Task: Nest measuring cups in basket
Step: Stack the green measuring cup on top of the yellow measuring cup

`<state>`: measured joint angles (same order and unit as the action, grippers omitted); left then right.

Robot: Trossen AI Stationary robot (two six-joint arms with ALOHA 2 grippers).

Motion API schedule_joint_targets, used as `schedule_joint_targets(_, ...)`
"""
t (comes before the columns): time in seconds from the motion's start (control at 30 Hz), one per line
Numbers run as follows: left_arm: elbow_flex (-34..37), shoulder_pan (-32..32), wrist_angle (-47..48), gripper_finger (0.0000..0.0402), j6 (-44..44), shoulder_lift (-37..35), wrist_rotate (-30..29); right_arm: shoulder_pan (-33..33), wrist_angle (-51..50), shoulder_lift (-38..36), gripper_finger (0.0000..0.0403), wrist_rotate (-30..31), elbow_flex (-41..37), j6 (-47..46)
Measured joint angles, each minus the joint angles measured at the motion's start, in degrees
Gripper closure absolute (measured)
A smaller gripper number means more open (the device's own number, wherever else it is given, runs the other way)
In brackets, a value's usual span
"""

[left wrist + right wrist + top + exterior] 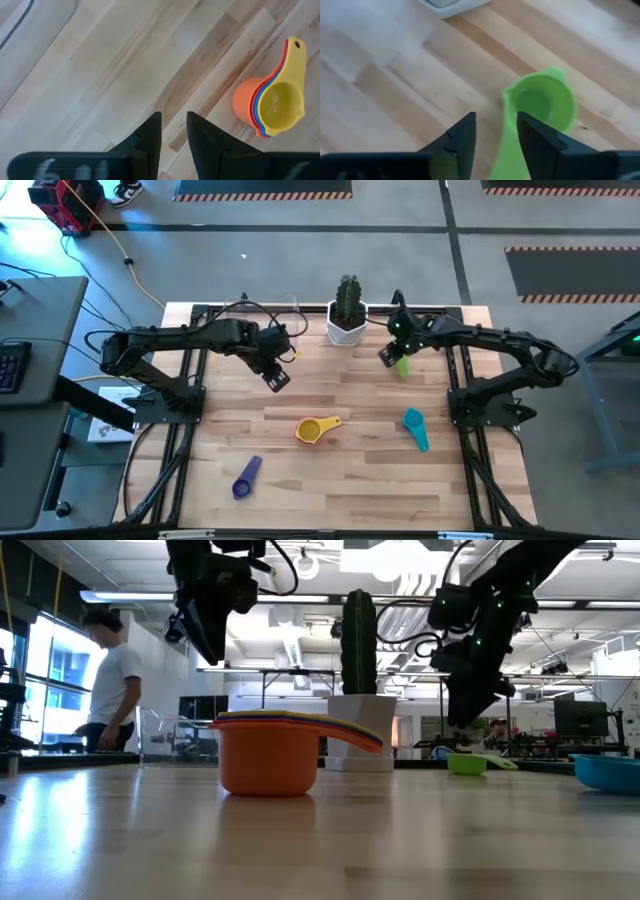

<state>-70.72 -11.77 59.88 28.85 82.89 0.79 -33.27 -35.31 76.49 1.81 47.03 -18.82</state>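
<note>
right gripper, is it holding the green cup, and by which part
Nothing is held. The right gripper hangs open above the green cup, its handle below the gap. The left gripper is empty too.

Both arms are dark, nearly black, built of chunky jointed links on black frame bases bolted at the table's side edges. The left arm [190, 340] carries black cables looping over its upper links, and a yellow spot shows near its wrist. The right arm [500, 345] shows a small green light near its wrist, also visible in the low view. The left gripper [174, 131] has two black wedge-shaped fingers tapering to blunt tips, with blurred pale markings on the bar below. The right gripper [496, 131] has the same black wedge fingers.
</note>
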Motion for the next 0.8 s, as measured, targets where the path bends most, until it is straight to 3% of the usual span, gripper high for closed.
schedule_joint_targets(0.17,0.0,0.0,-0.02,0.0321,1.11,0.0,-0.13,-1.22,0.77,0.17,0.0247,2.49,-0.22,3.61)
schedule_joint_targets(0.8,0.0,0.0,-0.17,0.0321,2.61,0.0,-1.78,-1.14,2.42,10.39,0.0249,1.16,-0.22,4.99)
